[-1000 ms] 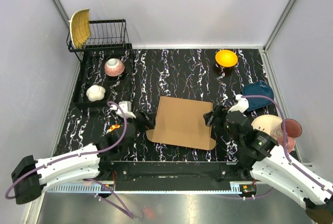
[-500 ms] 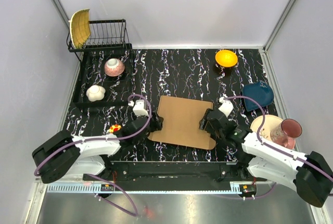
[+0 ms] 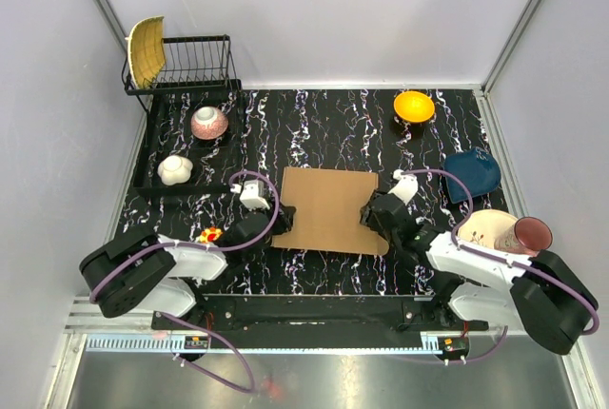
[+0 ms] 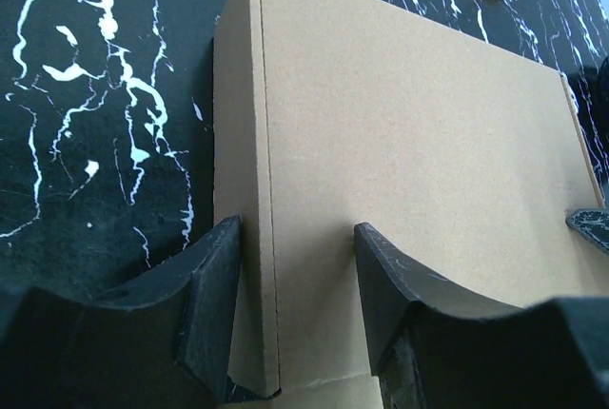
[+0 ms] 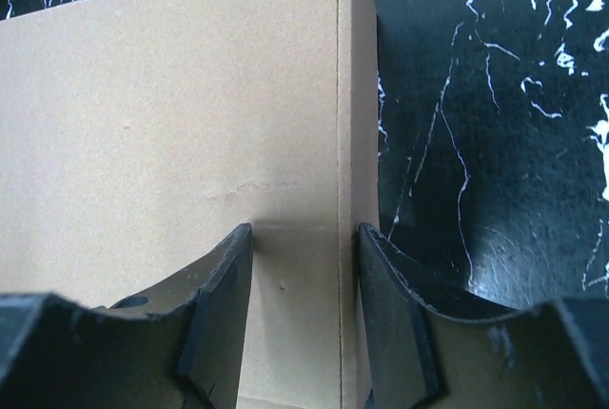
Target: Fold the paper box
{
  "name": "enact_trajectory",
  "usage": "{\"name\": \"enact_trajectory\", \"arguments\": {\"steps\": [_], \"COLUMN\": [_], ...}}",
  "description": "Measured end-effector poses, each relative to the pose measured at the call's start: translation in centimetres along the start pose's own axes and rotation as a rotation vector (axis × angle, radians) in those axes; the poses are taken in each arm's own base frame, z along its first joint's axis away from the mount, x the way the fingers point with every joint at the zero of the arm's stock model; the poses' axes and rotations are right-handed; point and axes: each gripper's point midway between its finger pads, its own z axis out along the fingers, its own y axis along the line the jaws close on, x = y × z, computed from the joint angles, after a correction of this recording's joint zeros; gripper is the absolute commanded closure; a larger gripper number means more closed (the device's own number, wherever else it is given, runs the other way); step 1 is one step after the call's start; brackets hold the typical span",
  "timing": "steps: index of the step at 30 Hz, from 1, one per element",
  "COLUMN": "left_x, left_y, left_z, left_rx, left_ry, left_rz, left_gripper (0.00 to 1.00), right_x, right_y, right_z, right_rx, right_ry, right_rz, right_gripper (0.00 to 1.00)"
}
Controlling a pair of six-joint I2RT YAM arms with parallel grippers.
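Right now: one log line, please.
paper box: flat | left hand: gripping left-edge flap | right hand: gripping right-edge flap

Black white-veined marble tabletop (image 3: 324, 133).
Far left corner: black wire dish rack (image 3: 195, 57), yellow woven plate (image 3: 146, 50) standing on edge at rack's left end.
Just in front of rack: black tray (image 3: 181, 189) holding pink patterned bowl (image 3: 209, 123) and white flower-shaped bowl (image 3: 175, 169), apart.
Small red-yellow object (image 3: 208, 234) in front of tray; kind unclear.
Far right: orange bowl (image 3: 414, 106).
Right edge: dark blue bowl (image 3: 473, 174); nearer, cream bowl (image 3: 487, 229) touching maroon cup (image 3: 531, 234).
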Motion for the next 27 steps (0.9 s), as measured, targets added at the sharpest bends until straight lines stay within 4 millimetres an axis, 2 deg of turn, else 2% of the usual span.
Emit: {"name": "enact_trajectory", "arguments": {"steps": [6,12,16,17,21,24,27], "left_x": [-0.6,-1.7,-1.9,-1.9,-2.0,-1.4,-2.6], "left_y": [0.7,1.4,1.5,1.5,1.6,0.4,-1.3], "left_z": [0.8,2.5,2.8,2.7,1.9,0.3,-1.5], "left_rx": [-0.025,-0.049,-0.048,-0.046,-0.038,0.014,0.073], "left_ry": [-0.052,-0.087,-0.099,-0.100,-0.086,-0.010,0.004], "left_rz": [-0.010,-0.024,-0.032,-0.036,-0.047,-0.037,-0.038], "left_gripper": [0.64,0.71,0.73,0.65,0.36,0.26,0.23], "right_x": [-0.8,-1.9,-2.2,-2.3,-2.5,-1.9,-1.5], "right_y": [0.5,1.1,1.1,1.2,1.4,1.5,1.3], "right_z": [1.5,3.4,3.7,3.7,3.2,1.9,0.0], "right_rx": [0.014,0.048,0.044,0.042,0.026,0.004,-0.005], "right_ry": [-0.049,-0.080,-0.088,-0.089,-0.085,-0.028,0.027], "right_rz": [-0.012,-0.023,-0.019,-0.019,-0.012,-0.013,-0.026], "right_gripper": [0.65,0.66,0.64,0.54,0.29,0.19,0.14]}}
